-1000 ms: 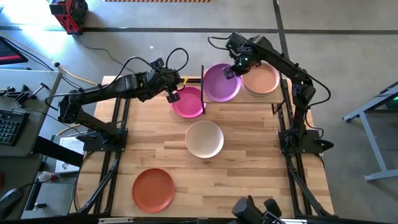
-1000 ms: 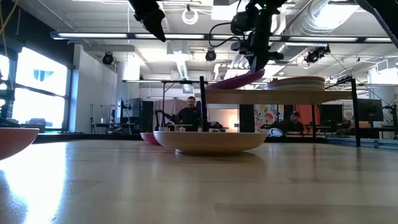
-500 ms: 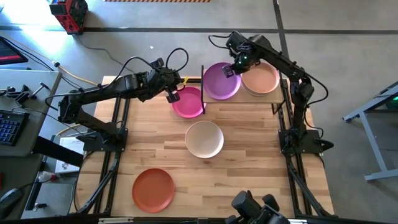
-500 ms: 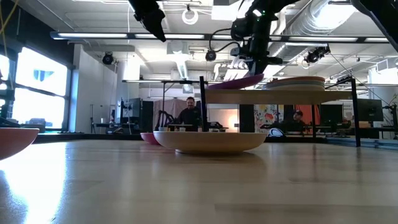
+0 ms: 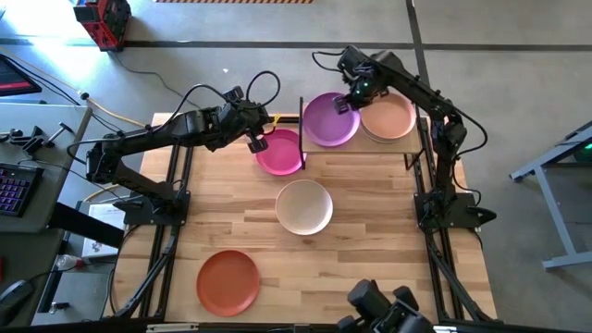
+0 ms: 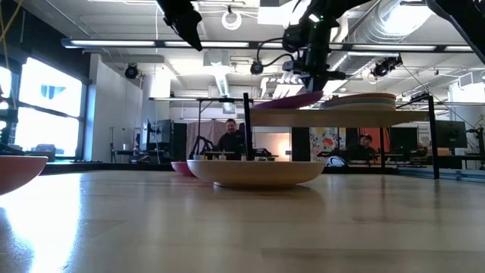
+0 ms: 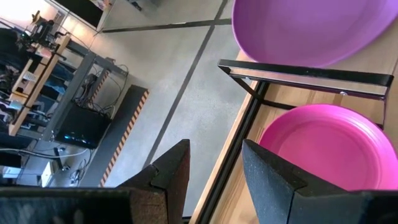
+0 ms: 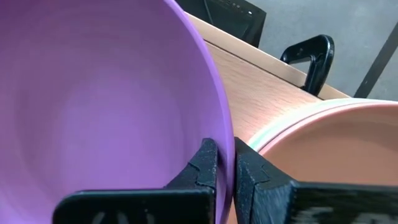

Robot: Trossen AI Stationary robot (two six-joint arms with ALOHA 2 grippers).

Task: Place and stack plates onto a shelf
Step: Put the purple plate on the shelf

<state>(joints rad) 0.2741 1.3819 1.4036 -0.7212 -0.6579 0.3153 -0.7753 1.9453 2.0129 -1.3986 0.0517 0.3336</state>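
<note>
Right gripper (image 5: 344,100) fingers pinch the purple plate (image 5: 328,122) rim, tilted on the shelf (image 6: 341,116) beside the peach stack (image 5: 388,117); next: lower flat, release; left gripper (image 5: 256,141) idles open above the magenta plate (image 5: 280,153).

Two dark jointed arms with looping black cables.

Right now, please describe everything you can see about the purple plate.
The purple plate is round, shallow and matte, plain all over. It sits on the left half of the shelf, slightly tilted, beside the stack topped by a peach plate. The right tool is shut on its rim, one finger inside and one outside.
</note>
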